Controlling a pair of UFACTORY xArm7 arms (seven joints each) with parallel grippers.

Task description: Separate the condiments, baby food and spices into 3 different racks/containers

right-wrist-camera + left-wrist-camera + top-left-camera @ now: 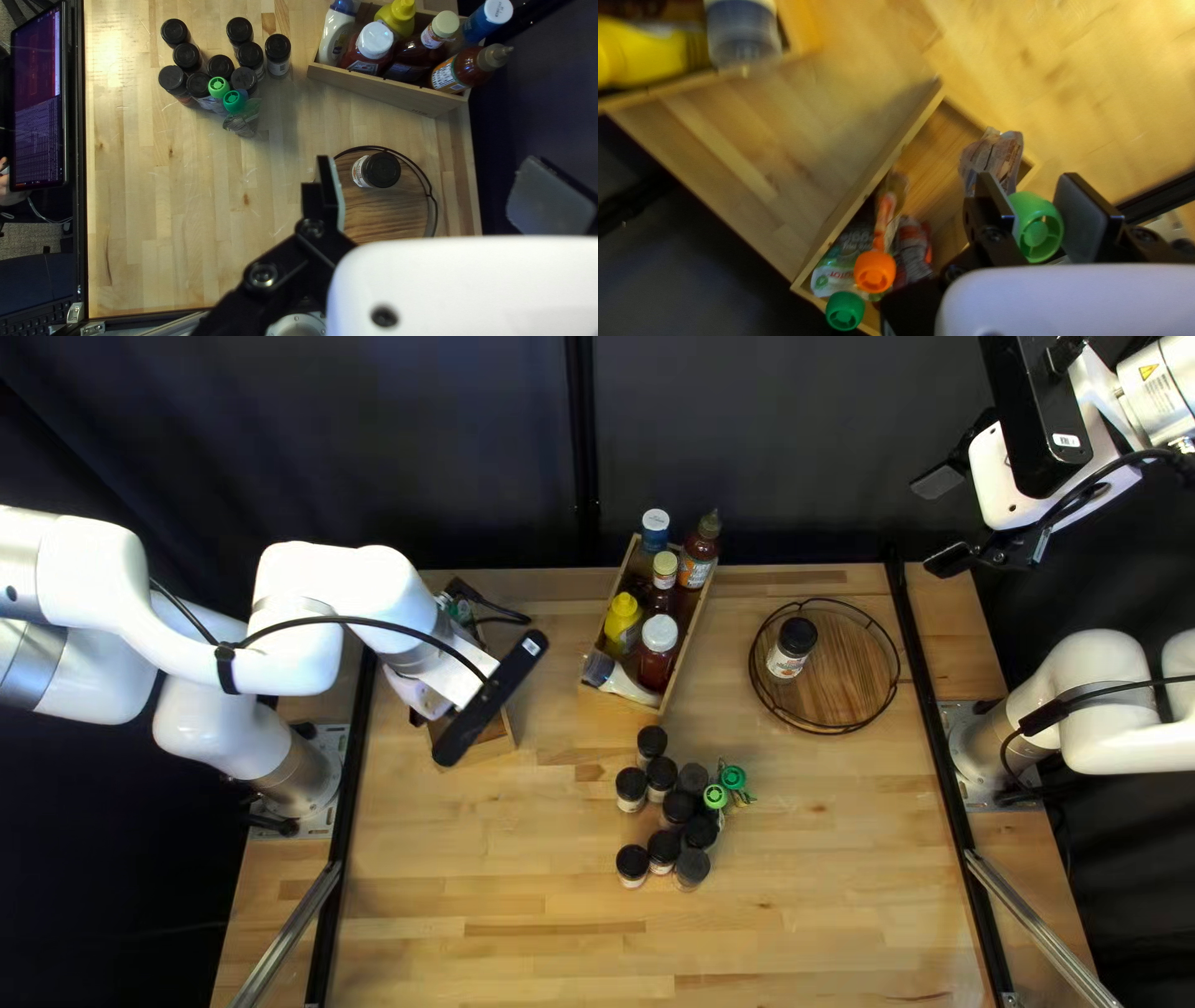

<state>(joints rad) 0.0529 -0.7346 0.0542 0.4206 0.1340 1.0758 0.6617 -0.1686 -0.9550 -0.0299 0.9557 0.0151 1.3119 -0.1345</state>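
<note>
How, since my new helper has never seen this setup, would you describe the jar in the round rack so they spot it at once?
On the wooden table, find the round wire-rimmed rack near the right arm's base. Inside it is a small jar with a black lid and pale label. It is the rack's only jar; the other black-lidded jars cluster outside it.

The wooden table (498,884) bears two boxes (690,645), a round tray (847,672), jars (631,788) and pouches (234,101).

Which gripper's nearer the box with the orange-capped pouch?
Left. The left gripper is right at the box, over the end away from the orange-capped pouch. The right gripper hangs across the table, nearer the round rack.
</note>
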